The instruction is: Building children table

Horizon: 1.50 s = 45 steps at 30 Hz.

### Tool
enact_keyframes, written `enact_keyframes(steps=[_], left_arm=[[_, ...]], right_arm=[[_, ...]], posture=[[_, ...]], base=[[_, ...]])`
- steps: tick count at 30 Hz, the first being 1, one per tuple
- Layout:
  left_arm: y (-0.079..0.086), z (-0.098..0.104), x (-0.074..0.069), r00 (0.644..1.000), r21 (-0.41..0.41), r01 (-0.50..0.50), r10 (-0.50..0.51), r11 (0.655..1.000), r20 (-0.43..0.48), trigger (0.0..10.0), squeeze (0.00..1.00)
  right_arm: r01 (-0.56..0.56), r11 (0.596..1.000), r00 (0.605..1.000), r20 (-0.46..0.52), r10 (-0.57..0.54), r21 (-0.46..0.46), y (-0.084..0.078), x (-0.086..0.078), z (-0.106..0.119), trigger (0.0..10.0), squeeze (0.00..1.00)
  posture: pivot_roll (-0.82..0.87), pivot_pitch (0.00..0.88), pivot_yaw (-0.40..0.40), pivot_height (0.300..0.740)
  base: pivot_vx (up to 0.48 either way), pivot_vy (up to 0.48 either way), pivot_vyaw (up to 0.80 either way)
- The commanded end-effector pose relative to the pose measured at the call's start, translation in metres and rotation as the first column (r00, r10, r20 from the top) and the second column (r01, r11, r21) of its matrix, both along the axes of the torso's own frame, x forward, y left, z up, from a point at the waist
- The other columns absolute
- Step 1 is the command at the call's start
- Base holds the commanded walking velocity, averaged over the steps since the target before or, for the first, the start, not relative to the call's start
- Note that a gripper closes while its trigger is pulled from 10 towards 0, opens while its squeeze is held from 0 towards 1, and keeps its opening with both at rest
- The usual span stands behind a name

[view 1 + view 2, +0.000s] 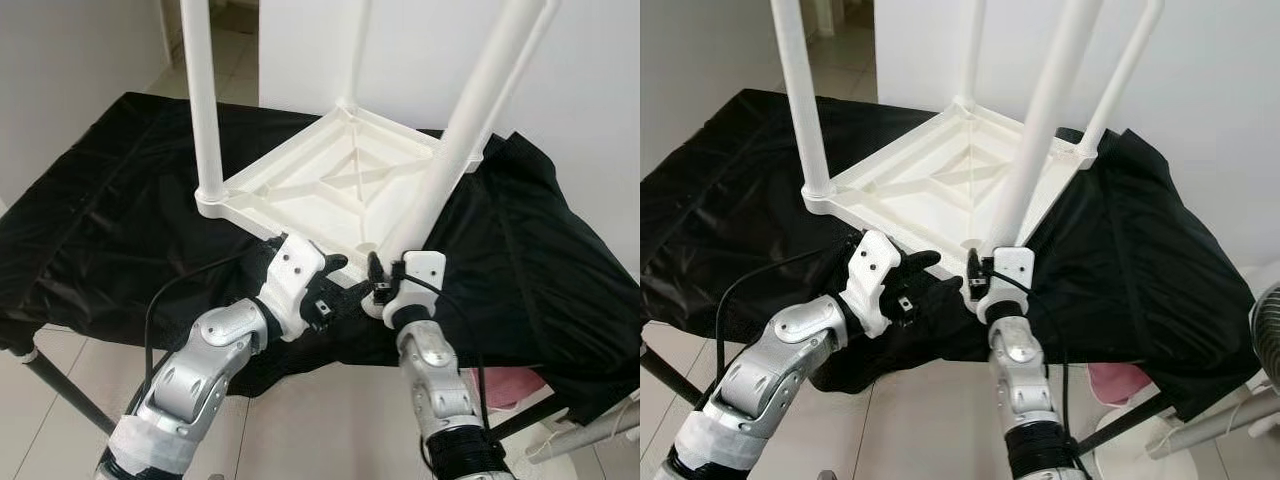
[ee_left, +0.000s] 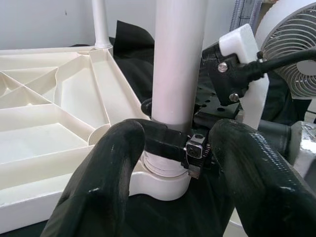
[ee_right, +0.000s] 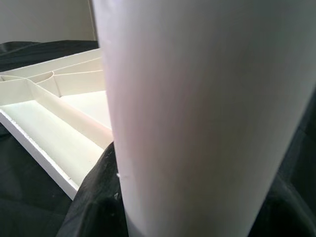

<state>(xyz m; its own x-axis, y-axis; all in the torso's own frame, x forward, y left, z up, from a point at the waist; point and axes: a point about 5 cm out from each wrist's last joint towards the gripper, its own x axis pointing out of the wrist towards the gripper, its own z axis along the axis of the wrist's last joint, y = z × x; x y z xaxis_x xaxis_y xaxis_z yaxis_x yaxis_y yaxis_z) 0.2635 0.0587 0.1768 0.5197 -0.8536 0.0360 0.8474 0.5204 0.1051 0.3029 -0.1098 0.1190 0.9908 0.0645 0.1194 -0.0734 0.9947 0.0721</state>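
Leg-fitting step: you had the right gripper [image 1: 385,280] clamped on the near leg [image 1: 455,150] at its corner socket of the upturned tabletop [image 1: 300,185], left gripper [image 2: 170,163] apparently spread alongside; next, press it home.

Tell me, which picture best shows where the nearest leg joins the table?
The left wrist view: the nearest leg enters its corner socket. Both eye views show it small, behind the grippers; the right wrist view shows just leg surface.
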Motion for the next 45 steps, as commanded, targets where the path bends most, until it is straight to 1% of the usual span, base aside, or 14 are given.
enact_keyframes(steps=[1,2,3,4,5,17,21,22,25,31,33,34,39,45], left_arm=[[0.0,0.0,0.001,1.0,0.0,0.004,-0.004,1.0,0.006,10.0,0.0],[0.0,0.0,0.001,1.0,0.0,0.004,-0.004,1.0,0.006,10.0,0.0],[0.0,0.001,0.001,1.0,0.001,0.004,-0.004,1.0,0.007,10.0,0.0],[0.0,0.001,0.001,1.0,0.001,0.004,-0.004,1.0,0.007,10.0,0.0],[0.0,0.001,0.002,1.0,0.002,0.002,-0.002,1.0,0.009,10.0,0.0],[0.002,0.0,0.003,1.0,0.004,-0.003,0.003,1.0,0.003,10.0,0.0],[0.001,0.0,0.003,1.0,0.017,0.003,-0.003,1.0,0.008,10.0,0.0],[0.001,0.0,0.002,1.0,0.021,0.007,-0.007,1.0,0.01,10.0,0.0],[0.001,0.0,0.0,1.0,0.023,0.014,-0.014,1.0,0.003,10.0,0.0],[0.001,0.0,0.0,1.0,0.025,0.016,-0.016,1.0,0.004,10.0,0.0],[0.001,0.001,0.001,1.0,0.027,0.018,-0.018,0.999,0.004,10.0,0.0],[0.001,0.001,0.001,1.0,0.027,0.018,-0.018,0.999,0.004,10.0,0.0],[-0.001,0.001,0.002,0.999,0.033,0.039,-0.04,0.999,0.004,10.0,0.0],[-0.003,-0.001,-0.001,0.998,0.052,0.07,-0.07,0.996,-0.006,10.0,0.0]], right_arm=[[0.029,1.0,0.998,-0.062,-0.029,-0.002,-0.007,-0.003,-0.012,10.0,0.0],[0.029,1.0,0.998,-0.062,-0.029,-0.002,-0.007,-0.003,-0.012,10.0,0.0],[0.035,0.999,0.997,-0.063,-0.035,-0.002,-0.008,-0.004,-0.011,10.0,0.42],[0.035,0.999,0.997,-0.063,-0.035,-0.002,-0.008,-0.004,-0.011,10.0,0.42],[0.027,1.0,0.998,-0.063,-0.028,-0.003,-0.008,-0.005,-0.011,10.0,1.0],[-0.045,0.998,0.999,-0.023,0.044,-0.041,-0.017,-0.006,-0.005,10.0,1.0],[-0.168,0.985,0.986,0.01,0.169,-0.051,-0.024,-0.008,0.001,10.0,1.0],[-0.215,0.975,0.976,0.026,0.217,-0.054,-0.026,-0.009,0.004,10.0,0.0],[-0.319,0.941,0.947,0.007,0.322,-0.112,-0.035,-0.007,0.005,10.0,0.0],[-0.34,0.933,0.939,0.003,0.343,-0.116,-0.038,-0.006,0.005,10.0,0.0],[-0.424,0.896,0.904,-0.008,0.427,-0.132,-0.045,0.0,0.008,10.0,0.0],[-0.424,0.896,0.904,-0.008,0.427,-0.132,-0.045,0.0,0.008,10.0,0.0],[-0.531,0.829,0.845,-0.042,0.533,-0.176,-0.044,0.009,0.011,10.0,0.0],[-0.566,0.803,0.822,-0.058,0.566,-0.186,-0.044,0.014,0.011,10.0,0.0]], posture=[[0.06,0.01,-0.085,0.74],[0.06,0.01,-0.085,0.74],[0.07,0.008,-0.083,0.74],[0.07,0.008,-0.083,0.74],[0.07,0.008,-0.083,0.74],[0.05,0.027,-0.074,0.74],[0.05,0.038,-0.066,0.74],[0.05,0.039,-0.066,0.74],[0.05,0.041,-0.06,0.74],[0.05,0.045,-0.055,0.74],[0.05,0.047,-0.048,0.74],[0.05,0.047,-0.048,0.74],[0.04,0.043,-0.041,0.74],[0.04,0.044,-0.047,0.74]], base=[[0.0,0.0,0.0],[0.0,0.0,0.0],[0.0,0.0,0.0],[0.0,0.0,0.0],[0.0,0.0,0.0],[0.0,0.0,0.0],[0.0,0.0,0.0],[0.0,0.0,0.0],[0.0,0.0,0.0],[0.0,0.0,0.0],[0.0,0.0,0.0],[0.0,0.0,0.0],[0.0,0.0,0.0],[0.0,0.0,0.0]])
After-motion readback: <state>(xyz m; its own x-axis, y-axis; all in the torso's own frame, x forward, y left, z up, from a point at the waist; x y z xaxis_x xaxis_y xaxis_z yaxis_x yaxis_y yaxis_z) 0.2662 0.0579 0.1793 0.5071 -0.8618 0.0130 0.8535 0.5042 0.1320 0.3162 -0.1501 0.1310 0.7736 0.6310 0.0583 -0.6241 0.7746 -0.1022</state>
